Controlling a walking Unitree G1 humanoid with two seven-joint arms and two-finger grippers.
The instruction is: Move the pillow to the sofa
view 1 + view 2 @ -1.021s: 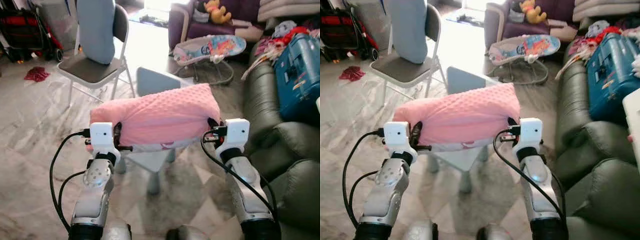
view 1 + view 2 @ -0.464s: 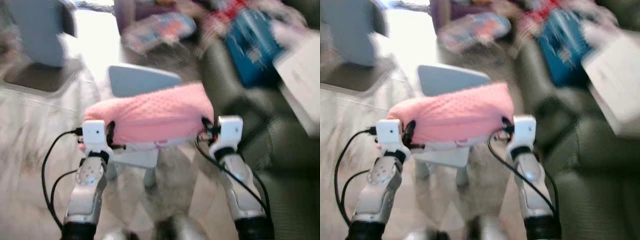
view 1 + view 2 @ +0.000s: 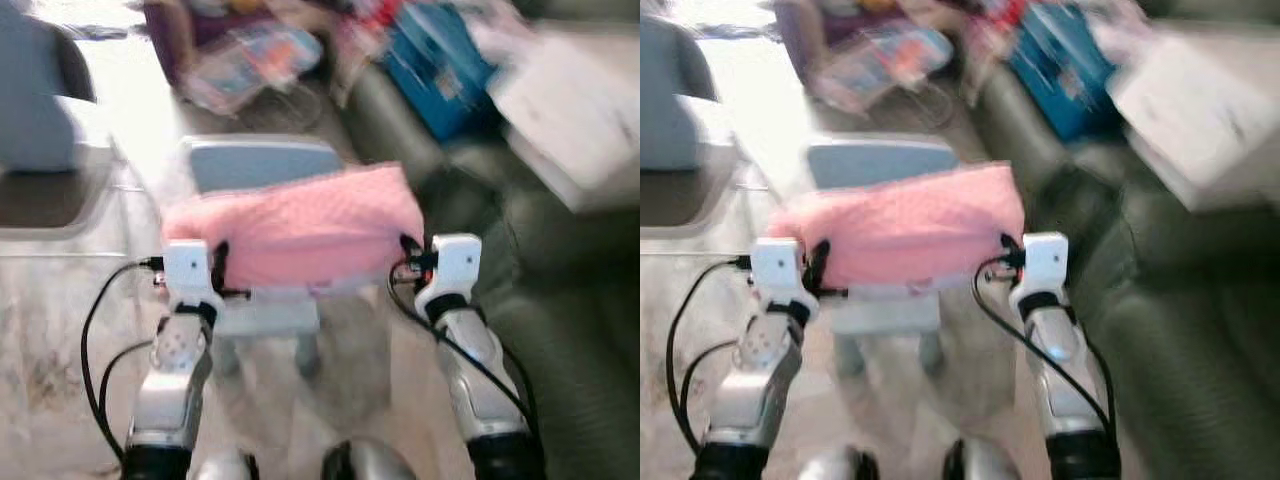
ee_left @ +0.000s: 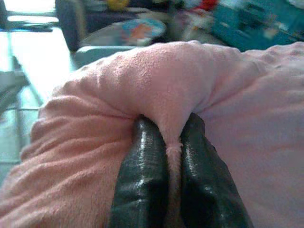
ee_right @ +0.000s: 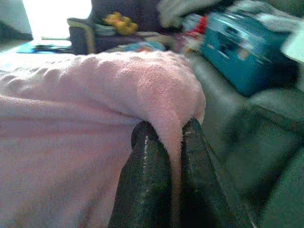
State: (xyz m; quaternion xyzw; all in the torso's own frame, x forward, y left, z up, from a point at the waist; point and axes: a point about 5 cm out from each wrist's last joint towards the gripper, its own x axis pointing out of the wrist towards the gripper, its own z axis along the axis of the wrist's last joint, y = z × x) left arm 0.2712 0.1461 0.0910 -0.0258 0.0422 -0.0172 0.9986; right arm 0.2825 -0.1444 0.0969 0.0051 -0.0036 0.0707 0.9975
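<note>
Nearest the camera, the two silver arms reach forward over the marble floor point(image 3: 50, 350), with black cables looping off each wrist. The left end effector point(image 4: 173, 147) is clamped on a pinched fold at the left end of the pink pillow point(image 3: 295, 228), its two black fingers point(image 4: 142, 175) pressed together with only a thin ridge of fabric between them. The right end effector point(image 5: 175, 142) is likewise clamped on a fold at the pillow's right end, fingers point(image 5: 147, 175) close together around the fleece. The pillow hangs stretched between the two, held up in the air and roughly level, above and in front of a small grey-blue stool point(image 3: 262, 165) that stands on the floor just beyond it. To the right lies the dark green sofa point(image 3: 560, 330), near the right arm; further along it rest a white box point(image 3: 570, 110) and a blue case point(image 3: 440, 65). On the far left stands a grey chair point(image 3: 40, 150), and far beyond the stool a baby bouncer point(image 3: 240, 65) is blurred.
</note>
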